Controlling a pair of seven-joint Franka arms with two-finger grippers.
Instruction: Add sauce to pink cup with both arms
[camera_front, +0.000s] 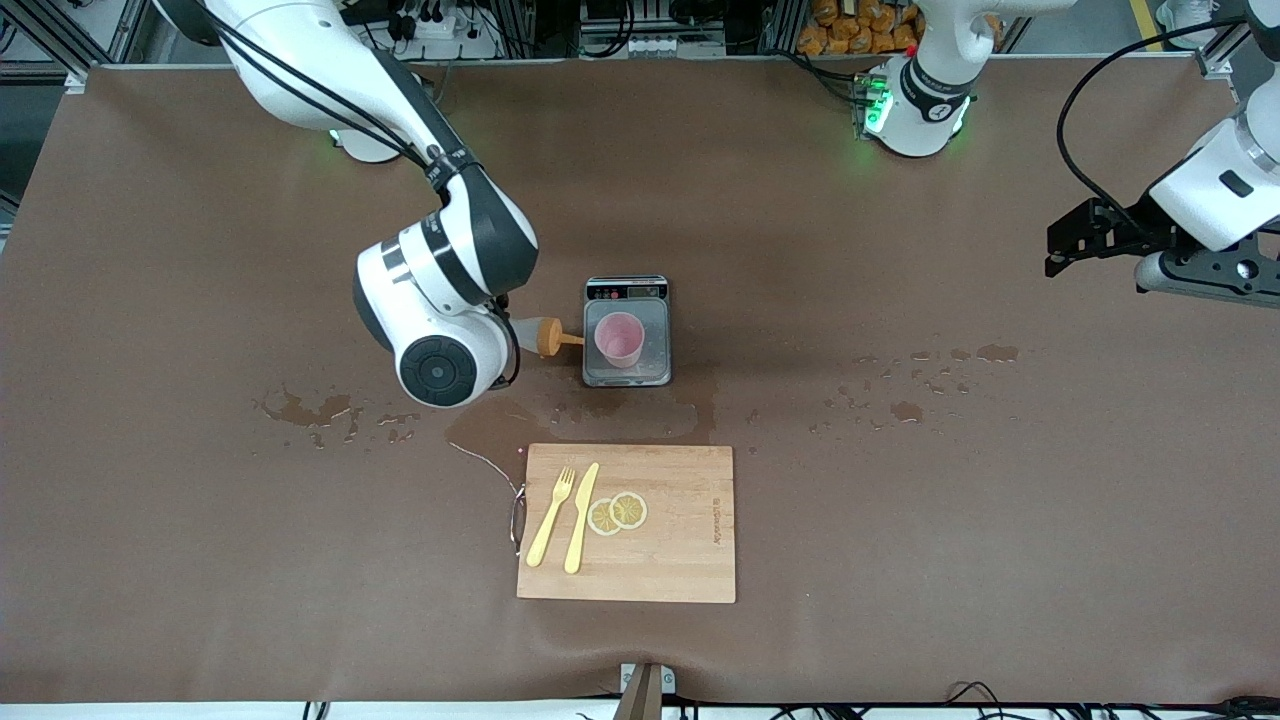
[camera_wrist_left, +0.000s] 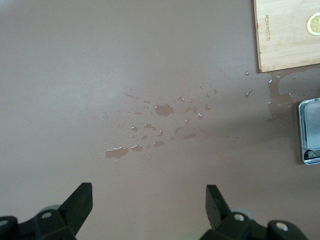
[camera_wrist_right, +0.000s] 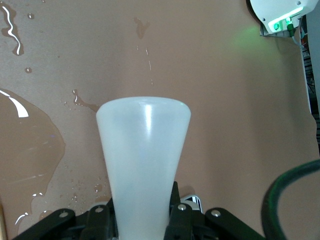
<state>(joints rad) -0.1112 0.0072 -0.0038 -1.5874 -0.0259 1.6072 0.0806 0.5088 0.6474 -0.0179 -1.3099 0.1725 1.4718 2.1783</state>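
Right gripper (camera_wrist_right: 142, 220) jaws clamp the sauce (camera_front: 540, 337), nozzle at the pink cup's (camera_front: 619, 338) 9 o'clock; left gripper (camera_wrist_left: 148, 205) open, waiting; we tip nozzle over rim before squeezing.

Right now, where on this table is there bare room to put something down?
Dry tabletop lies between the cutting board and the left arm's end, nearer the front camera than the droplets. It is crowded around the scale with the pink cup, where the right gripper holds the sauce. The left gripper waits open.

Wet brown table (camera_front: 900, 560), cluttered racks (camera_front: 650, 25)
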